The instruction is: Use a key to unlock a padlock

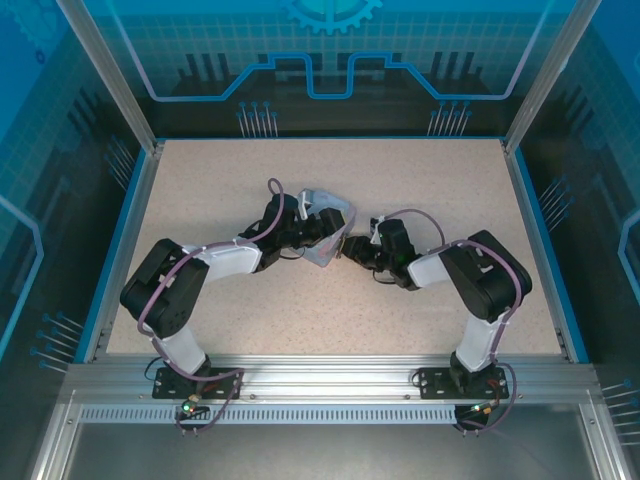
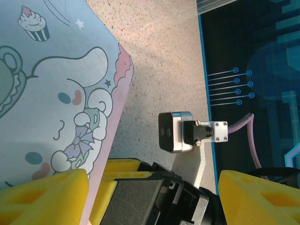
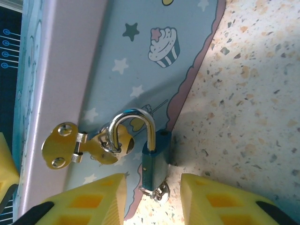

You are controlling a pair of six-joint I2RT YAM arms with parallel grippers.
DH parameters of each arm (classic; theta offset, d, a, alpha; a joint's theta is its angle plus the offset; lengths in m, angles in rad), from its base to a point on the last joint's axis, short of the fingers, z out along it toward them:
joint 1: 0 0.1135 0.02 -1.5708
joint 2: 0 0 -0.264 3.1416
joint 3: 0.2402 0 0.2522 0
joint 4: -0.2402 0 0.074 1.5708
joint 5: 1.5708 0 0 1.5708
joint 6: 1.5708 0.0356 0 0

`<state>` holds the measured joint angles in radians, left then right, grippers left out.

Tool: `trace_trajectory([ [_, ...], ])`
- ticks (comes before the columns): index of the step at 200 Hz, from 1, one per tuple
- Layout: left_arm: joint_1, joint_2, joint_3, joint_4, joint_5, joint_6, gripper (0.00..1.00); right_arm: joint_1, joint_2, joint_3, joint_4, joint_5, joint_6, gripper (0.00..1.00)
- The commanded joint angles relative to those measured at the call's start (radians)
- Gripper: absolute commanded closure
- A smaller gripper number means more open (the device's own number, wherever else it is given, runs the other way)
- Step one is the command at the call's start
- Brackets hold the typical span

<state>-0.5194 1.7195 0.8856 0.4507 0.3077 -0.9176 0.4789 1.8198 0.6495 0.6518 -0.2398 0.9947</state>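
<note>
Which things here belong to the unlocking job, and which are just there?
Job:
padlock
key, at the padlock's lower end

Just there:
cartoon tin
gold hasp, which the padlock's shackle hangs from
speckled table

Key (image 3: 160, 191) mostly hidden beneath the padlock (image 3: 151, 164).
Just a silvery scrap of the key peeks out under the padlock, its shape unclear; the tin (image 3: 140, 56) is cut off by the picture's edges.

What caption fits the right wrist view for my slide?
Right gripper straddles the small padlock hanging from the tin hasp, key at its base.
</note>
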Motion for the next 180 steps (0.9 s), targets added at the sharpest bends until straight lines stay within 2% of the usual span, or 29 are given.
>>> trace_trajectory([
  [1,-0.004,0.026,-0.034,-0.156,-0.016,-0.001,0.25,0.020,0.029,0.018,0.003,0.006,0.016,0.67],
  [80,-0.004,0.032,-0.034,-0.152,-0.015,-0.004,0.25,0.025,0.071,0.031,0.055,0.002,0.026,0.73],
  [97,-0.004,0.033,-0.036,-0.150,-0.014,-0.004,0.25,0.023,0.080,0.036,0.056,0.001,0.026,0.76],
  [128,-0.003,0.030,-0.037,-0.155,-0.016,-0.003,0.25,0.022,0.066,0.017,0.064,0.027,0.032,0.88],
  [180,-0.005,0.026,-0.051,-0.158,-0.015,-0.003,0.25,-0.010,0.013,0.037,-0.029,0.049,-0.011,0.94],
])
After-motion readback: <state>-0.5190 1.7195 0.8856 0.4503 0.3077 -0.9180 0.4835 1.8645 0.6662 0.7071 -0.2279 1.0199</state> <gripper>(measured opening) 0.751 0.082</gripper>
